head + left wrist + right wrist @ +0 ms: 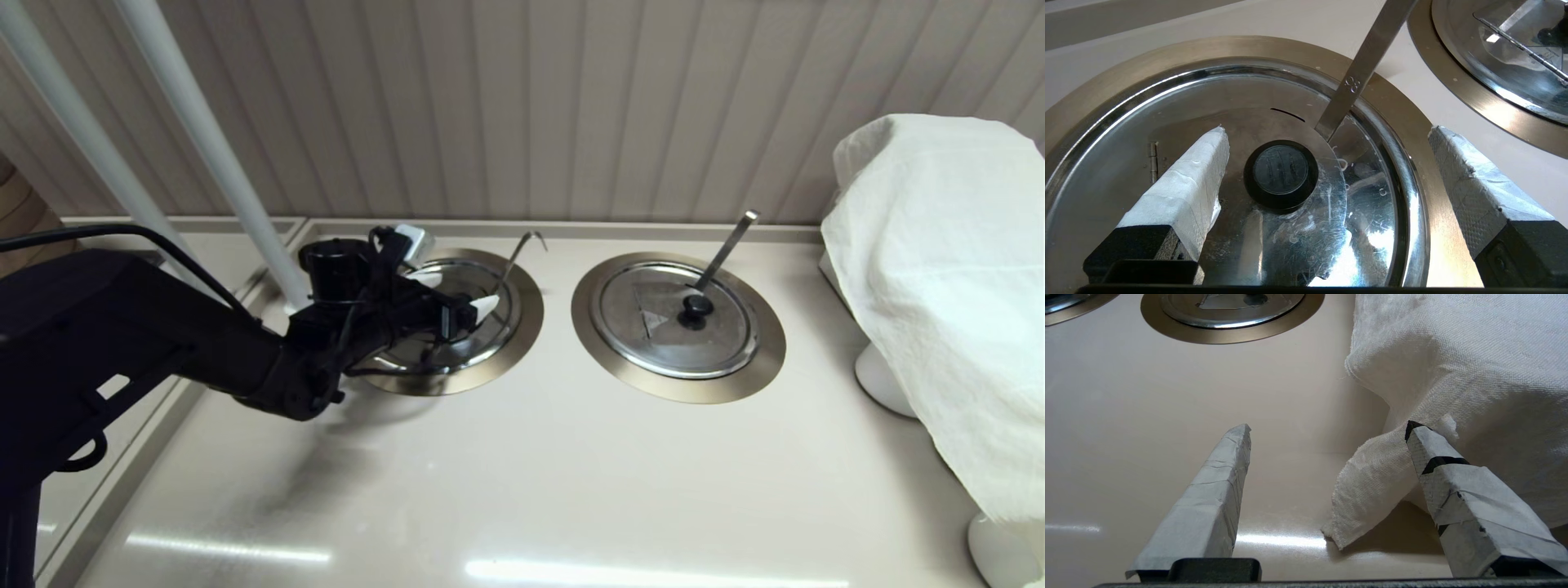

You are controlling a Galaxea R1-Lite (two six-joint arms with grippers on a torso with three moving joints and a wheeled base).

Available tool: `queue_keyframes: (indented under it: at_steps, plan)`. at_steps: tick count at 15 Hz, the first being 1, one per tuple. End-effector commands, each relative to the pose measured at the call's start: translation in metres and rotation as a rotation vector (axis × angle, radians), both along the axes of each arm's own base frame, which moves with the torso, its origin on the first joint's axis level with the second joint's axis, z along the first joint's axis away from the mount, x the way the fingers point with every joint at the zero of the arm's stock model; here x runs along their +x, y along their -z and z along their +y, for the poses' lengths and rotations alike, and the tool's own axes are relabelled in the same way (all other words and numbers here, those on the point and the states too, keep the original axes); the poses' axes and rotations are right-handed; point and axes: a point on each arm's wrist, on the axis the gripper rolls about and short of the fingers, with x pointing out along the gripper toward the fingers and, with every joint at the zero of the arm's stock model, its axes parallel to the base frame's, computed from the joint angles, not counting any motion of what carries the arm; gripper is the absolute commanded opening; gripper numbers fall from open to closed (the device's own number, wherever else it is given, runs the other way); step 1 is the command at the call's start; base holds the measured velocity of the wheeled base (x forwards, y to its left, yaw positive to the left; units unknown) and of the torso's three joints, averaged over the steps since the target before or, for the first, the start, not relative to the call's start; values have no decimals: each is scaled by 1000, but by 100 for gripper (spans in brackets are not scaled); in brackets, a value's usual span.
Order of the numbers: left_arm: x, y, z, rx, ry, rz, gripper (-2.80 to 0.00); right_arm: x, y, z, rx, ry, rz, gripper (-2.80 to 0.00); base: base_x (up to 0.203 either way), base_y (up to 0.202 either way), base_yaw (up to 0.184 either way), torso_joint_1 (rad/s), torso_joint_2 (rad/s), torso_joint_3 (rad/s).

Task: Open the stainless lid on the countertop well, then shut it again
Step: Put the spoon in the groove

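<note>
The stainless lid lies flat and shut in the countertop well, whose bronze-grey ring frames it. A thin hook-tipped ladle handle rises from its far edge. My left gripper hovers open just above the lid. In the left wrist view the black knob sits between the taped fingers, nearer one of them and touched by neither. The lid, the ring and the handle show there too. My right gripper is open low over the counter, outside the head view.
The twin lid with a flat-tipped handle sits in its own ring to the right. A white cloth covers something at the far right; a flap of it hangs beside my right gripper's finger. White poles stand at the back left.
</note>
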Motion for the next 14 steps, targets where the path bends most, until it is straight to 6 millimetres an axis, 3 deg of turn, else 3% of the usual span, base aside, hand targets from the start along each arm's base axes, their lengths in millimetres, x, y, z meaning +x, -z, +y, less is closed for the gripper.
queue_keyframes:
  at_steps: [1, 8, 14]
  plan:
    - [0, 5, 0, 0, 1, 12, 0, 0, 0, 0, 0, 0, 0, 0, 0, 0, 0, 0, 0, 0]
    - [-5, -4, 2, -19, 0, 8, 0, 0, 0, 0, 0, 0, 0, 0, 0, 0, 0, 0, 0, 0]
    - [-4, 1, 1, -15, 0, 17, 0, 0, 0, 0, 0, 0, 0, 0, 0, 0, 0, 0, 0, 0]
